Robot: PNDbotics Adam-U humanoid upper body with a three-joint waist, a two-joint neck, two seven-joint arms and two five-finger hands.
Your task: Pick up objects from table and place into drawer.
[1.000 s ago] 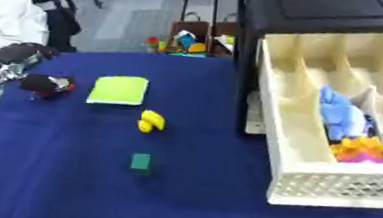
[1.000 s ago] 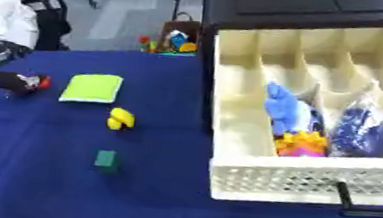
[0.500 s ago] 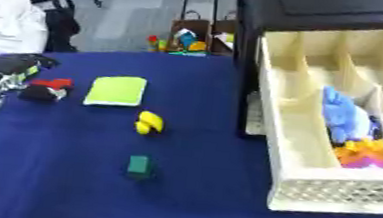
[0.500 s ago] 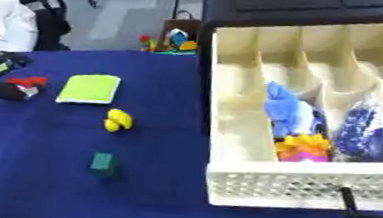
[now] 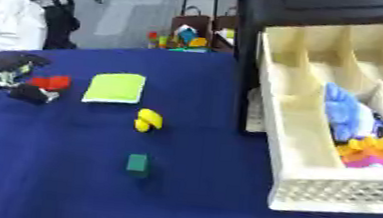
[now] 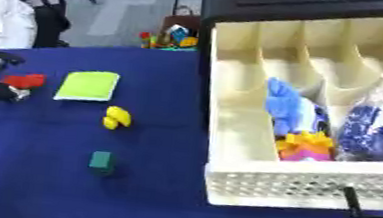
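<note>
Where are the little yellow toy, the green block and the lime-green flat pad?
yellow toy [image 5: 148,120], left eye view, middle of its body.
green block [image 5: 138,163], left eye view, its top face.
lime-green pad [image 5: 116,87], left eye view, centre of its flat top.

A blue-covered table [image 5: 64,189] carries a lime-green pad [image 5: 116,87], a yellow toy [image 5: 148,120] and a green block [image 5: 138,163]. Near its left edge lie a red piece [image 5: 50,82] and a dark object [image 5: 27,94]. The cream drawer [image 6: 298,184] sits open at the right.
</note>
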